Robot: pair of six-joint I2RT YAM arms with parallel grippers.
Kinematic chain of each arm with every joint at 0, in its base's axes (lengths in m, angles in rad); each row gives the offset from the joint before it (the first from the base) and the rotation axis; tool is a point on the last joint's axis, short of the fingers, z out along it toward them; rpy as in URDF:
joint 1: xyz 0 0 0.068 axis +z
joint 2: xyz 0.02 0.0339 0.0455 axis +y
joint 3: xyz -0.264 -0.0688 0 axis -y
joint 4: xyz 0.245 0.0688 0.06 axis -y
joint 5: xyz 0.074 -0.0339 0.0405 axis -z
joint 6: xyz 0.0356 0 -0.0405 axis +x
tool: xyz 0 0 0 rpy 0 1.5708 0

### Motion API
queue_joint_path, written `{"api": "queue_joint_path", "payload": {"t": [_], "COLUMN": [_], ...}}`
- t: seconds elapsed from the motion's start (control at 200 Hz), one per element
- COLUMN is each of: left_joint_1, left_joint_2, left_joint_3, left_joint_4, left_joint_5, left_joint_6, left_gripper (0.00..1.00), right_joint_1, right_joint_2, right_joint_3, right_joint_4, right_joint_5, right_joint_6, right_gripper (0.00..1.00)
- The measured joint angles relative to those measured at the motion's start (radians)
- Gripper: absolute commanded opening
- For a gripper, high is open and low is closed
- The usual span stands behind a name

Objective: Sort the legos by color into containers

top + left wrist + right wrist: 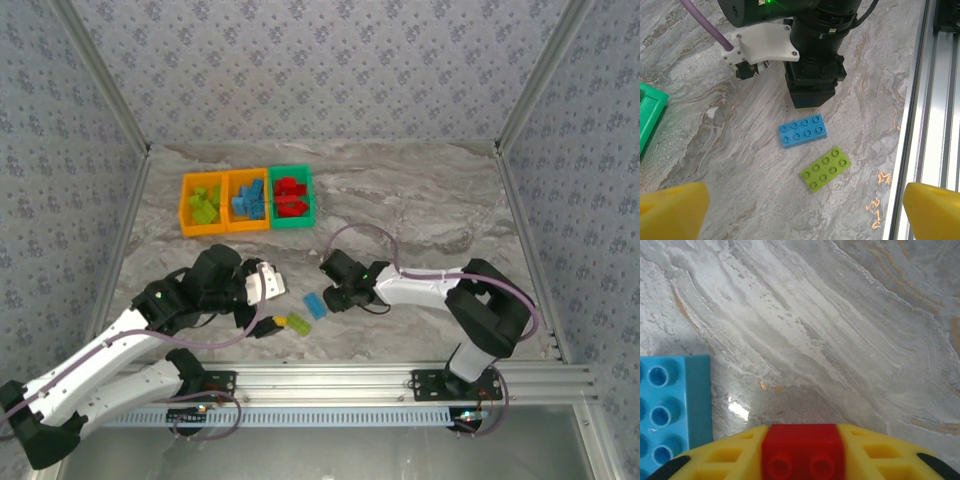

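Observation:
My right gripper point(801, 442) is shut on a small red lego point(801, 452), held low over the marble table. A blue lego point(315, 306) lies flat just to its left, also seen in the right wrist view point(665, 415). A lime green lego point(298, 323) lies beside it, nearer the front rail. My left gripper point(805, 195) hangs open above both loose legos, with the blue lego point(803, 131) and the green lego point(826, 168) ahead of its fingers. The containers stand in a row at the back left: an orange bin point(184, 205) with green legos, an orange bin point(247, 174) with blue ones, and a green bin point(311, 195) with red ones.
The metal front rail point(400, 378) runs along the near edge, close to the green lego. A corner of the green bin point(650, 110) shows at the left of the left wrist view. Patterned walls close in the table on three sides.

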Motion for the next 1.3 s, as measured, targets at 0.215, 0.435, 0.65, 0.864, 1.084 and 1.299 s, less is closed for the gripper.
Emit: {"api": "queue_joint_path", "payload": {"t": [0.215,0.435,0.65,0.864,1.084,1.299], "left_joint_1": [0.000,0.007,0.135,0.239,0.240,0.208], "left_joint_2": [-0.060,-0.172,-0.129,-0.063,-0.024,0.004], "left_joint_3": [-0.034,-0.084,-0.055,-0.039,0.037,0.073], "left_joint_4": [0.011,0.105,0.182,0.198,0.155,0.111], "left_joint_5": [0.100,0.042,-0.245,-0.305,-0.304,-0.333], "left_joint_6": [0.050,0.002,-0.213,-0.304,-0.419,-0.719], "left_gripper": [0.99,0.99,0.99,0.99,0.99,0.99], "right_joint_1": [-0.003,-0.042,-0.139,-0.195,-0.200,-0.183], "right_joint_2": [-0.172,-0.255,0.110,0.533,0.628,0.420], "right_joint_3": [-0.020,0.121,0.513,0.966,1.080,0.950], "right_joint_4": [-0.044,0.040,0.198,0.175,0.032,-0.050], "right_joint_5": [0.011,0.078,0.133,0.155,0.168,0.167], "right_joint_6": [0.017,-0.054,-0.179,-0.269,-0.309,-0.323], "right_gripper": [0.33,0.32,0.31,0.45,0.59,0.61]}}
